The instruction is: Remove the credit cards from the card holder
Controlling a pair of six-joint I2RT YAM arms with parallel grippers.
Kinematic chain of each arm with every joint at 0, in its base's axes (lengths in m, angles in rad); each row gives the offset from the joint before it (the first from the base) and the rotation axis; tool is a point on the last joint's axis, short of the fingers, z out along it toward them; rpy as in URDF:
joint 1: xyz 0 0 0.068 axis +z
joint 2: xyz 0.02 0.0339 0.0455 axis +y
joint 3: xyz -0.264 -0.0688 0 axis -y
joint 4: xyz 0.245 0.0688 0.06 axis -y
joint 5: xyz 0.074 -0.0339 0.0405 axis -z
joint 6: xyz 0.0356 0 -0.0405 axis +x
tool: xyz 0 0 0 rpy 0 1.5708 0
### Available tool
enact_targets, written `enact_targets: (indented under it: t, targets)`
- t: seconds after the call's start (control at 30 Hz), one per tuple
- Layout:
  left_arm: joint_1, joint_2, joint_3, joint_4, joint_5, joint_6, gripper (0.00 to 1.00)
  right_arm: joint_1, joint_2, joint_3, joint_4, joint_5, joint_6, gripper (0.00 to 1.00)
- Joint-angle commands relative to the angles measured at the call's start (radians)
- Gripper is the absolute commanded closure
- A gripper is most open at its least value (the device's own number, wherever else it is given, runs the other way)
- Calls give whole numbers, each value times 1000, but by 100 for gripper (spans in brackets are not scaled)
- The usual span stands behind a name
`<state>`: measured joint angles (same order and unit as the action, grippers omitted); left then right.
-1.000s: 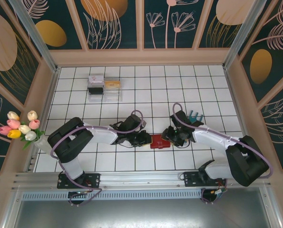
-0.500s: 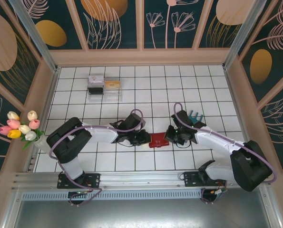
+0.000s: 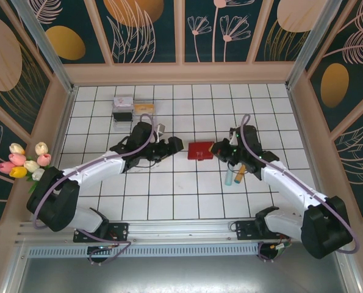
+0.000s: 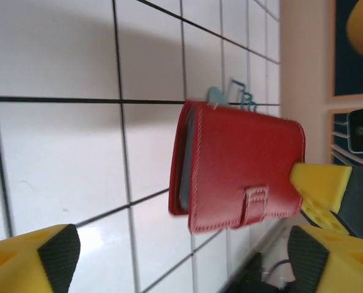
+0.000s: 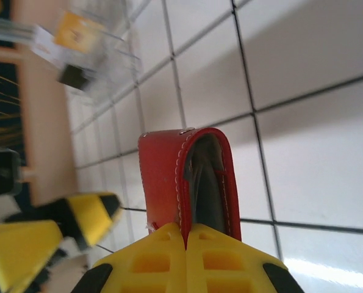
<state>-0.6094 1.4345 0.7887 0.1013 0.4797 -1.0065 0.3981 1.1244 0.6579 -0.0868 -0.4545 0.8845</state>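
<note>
The small red stitched fold-over card holder (image 3: 200, 150) is held up off the white tiled worktop (image 3: 169, 201). The right tool (image 3: 218, 148) is clamped tight on one end. The left tool (image 3: 171, 146) gapes wide and empty just beside the other end. A grey-blue edge shows between the covers, though whether it is card or pocket is unclear. A light blue object and a tan-orange object lie half hidden by the right arm. Teal floral panels enclose the worktop.

Bright, soft shadows, slight glare, blurred backgrounds
</note>
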Motion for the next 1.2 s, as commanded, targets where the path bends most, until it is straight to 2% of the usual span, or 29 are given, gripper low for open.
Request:
enact_targets:
  t: [0.0, 0.07, 0.17, 0.33, 0.43, 0.57, 0.83, 0.93, 1.0, 1.07, 1.17]
  targets:
    - [-3, -18, -61, 220, 87, -211, 2, -35, -16, 2, 227, -150, 129, 99]
    - [-5, -22, -96, 363, 68, -297, 1, -41, -11, -13, 312, -171, 209, 99]
    - [-7, -10, -74, 403, 37, -297, 2, -38, -1, -45, 434, -181, 320, 99]
    - [-7, 29, -45, 543, 59, -335, 11, -33, 11, -82, 524, -200, 398, 99]
    - [-6, 45, -40, 597, 62, -356, 21, -28, 11, -91, 533, -207, 408, 99]
    - [-7, 69, -26, 625, 66, -383, 41, -17, 15, -99, 550, -217, 418, 98]
    - [-7, 70, -47, 667, 72, -393, 68, -7, 27, -107, 560, -237, 387, 97]
    - [-6, 59, -47, 635, 68, -378, 82, -6, 34, -88, 465, -237, 302, 83]
    - [-7, 50, -49, 598, 61, -359, 88, -6, 37, -61, 381, -229, 206, 74]
    - [-6, 41, -48, 536, 48, -343, 90, -6, 33, -15, 241, -181, 98, 57]
    - [-6, 27, -35, 406, 30, -333, 89, -1, 16, 73, 38, -41, -104, 29]
